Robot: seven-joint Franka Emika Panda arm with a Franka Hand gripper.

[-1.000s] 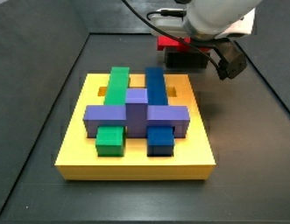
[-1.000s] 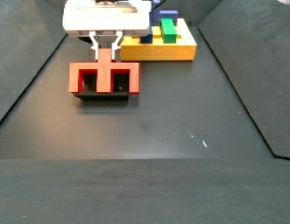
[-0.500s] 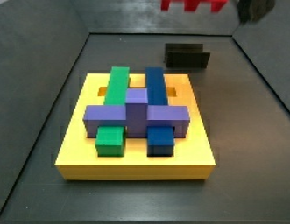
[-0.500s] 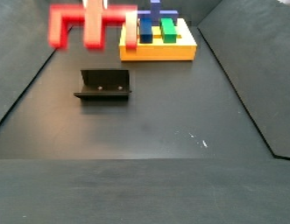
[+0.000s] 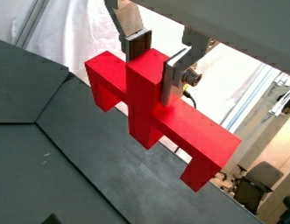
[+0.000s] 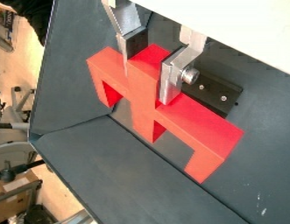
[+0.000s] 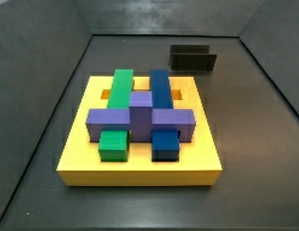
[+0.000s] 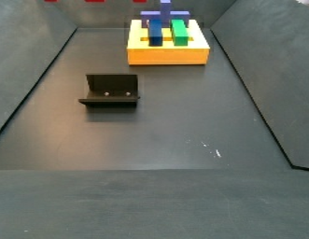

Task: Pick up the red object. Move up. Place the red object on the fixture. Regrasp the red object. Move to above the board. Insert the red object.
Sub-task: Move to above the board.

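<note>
— How much open room is there, and where are the edges?

— The dark counter [image 8: 169, 140] is walled on its sides, and most of it lies bare in both side views. The board [image 7: 139, 162], a thick yellow slab, carries the green bar [image 7: 116, 113], the blue bar [image 7: 162, 113] and the purple crosspiece [image 7: 141, 121] across them. It sits well below the gripper, which is out of both side views. Only slivers of red [image 8: 97, 2] show at the top edge of a side view. The fixture [image 8: 110, 91] stands alone on the counter, apart from the board [image 8: 168, 51], with clear floor all round it.

— And the arm itself?

— In both wrist views the gripper [image 5: 155, 54] hangs high over the counter. Its silver fingers [image 5: 179, 70] are clamped on the stem of the red object [image 5: 153, 109], one plate on each side. The long bar of the red object [image 6: 159, 109] runs crosswise under the gripper [image 6: 153, 52], sticking out past the fingers [image 6: 173, 77] at both ends.

— Anything near the piece?

— In a wrist view the fixture [image 6: 220, 90] shows far below, just past one finger, not touching the piece. A wall edge of the counter [image 6: 65, 131] runs beneath the red bar's other end.
</note>
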